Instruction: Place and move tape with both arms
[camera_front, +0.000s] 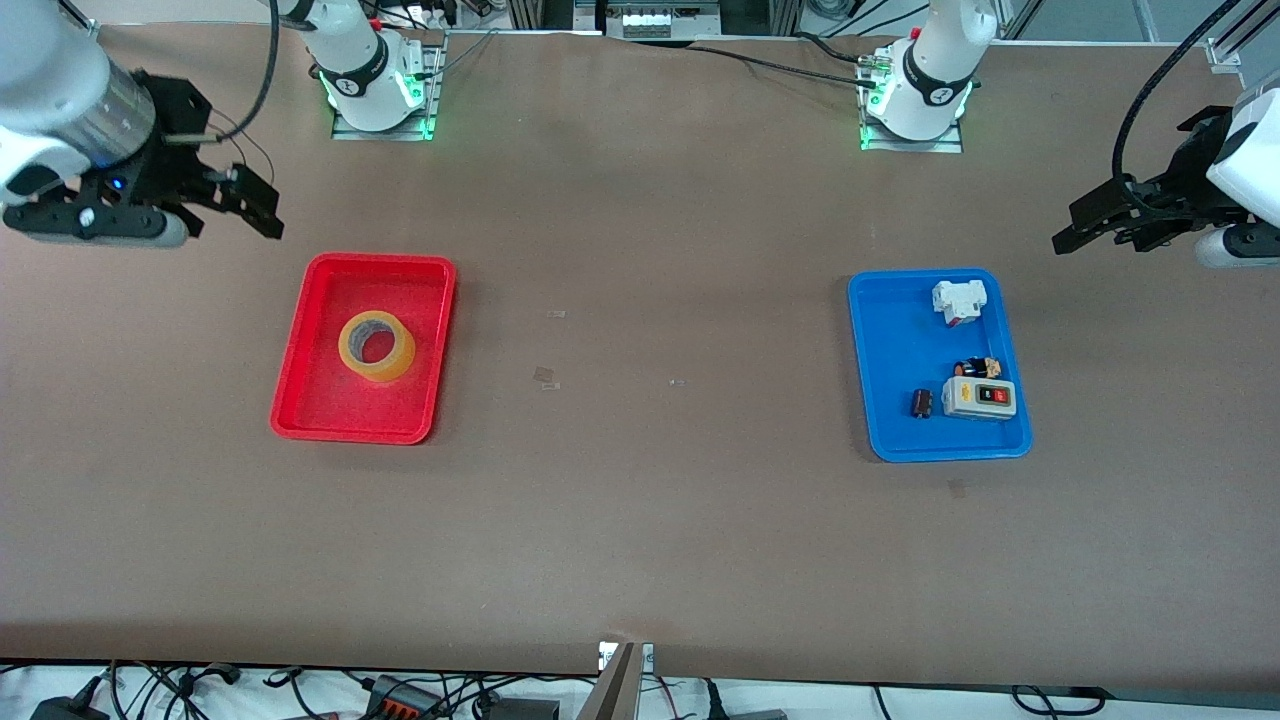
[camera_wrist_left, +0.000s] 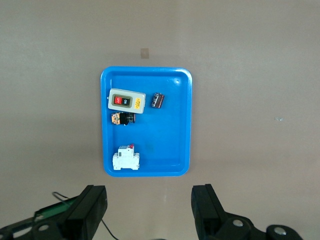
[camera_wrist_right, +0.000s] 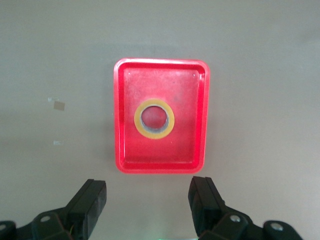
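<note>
The tape (camera_front: 385, 370), a yellowish translucent ring, lies flat in the middle of the red tray (camera_front: 300, 350) toward the right arm's end of the table. It also shows in the right wrist view (camera_wrist_right: 140, 122). My right gripper (camera_front: 235, 215) is open and empty, high over bare table beside the red tray (camera_wrist_right: 120, 115); in the right wrist view (camera_wrist_right: 148, 192) its jaws stand wide apart. My left gripper (camera_front: 1095, 235) is open and empty, high over bare table beside the blue tray (camera_front: 890, 370); in the left wrist view (camera_wrist_left: 149, 197) its jaws stand wide apart.
The blue tray (camera_wrist_left: 175, 125) holds a white breaker (camera_front: 958, 300), a grey switch box (camera_front: 980, 397), a small black cylinder (camera_front: 922, 403) and a small black-and-orange part (camera_front: 978, 366). Small tape scraps (camera_front: 545, 376) lie on the brown table between the trays.
</note>
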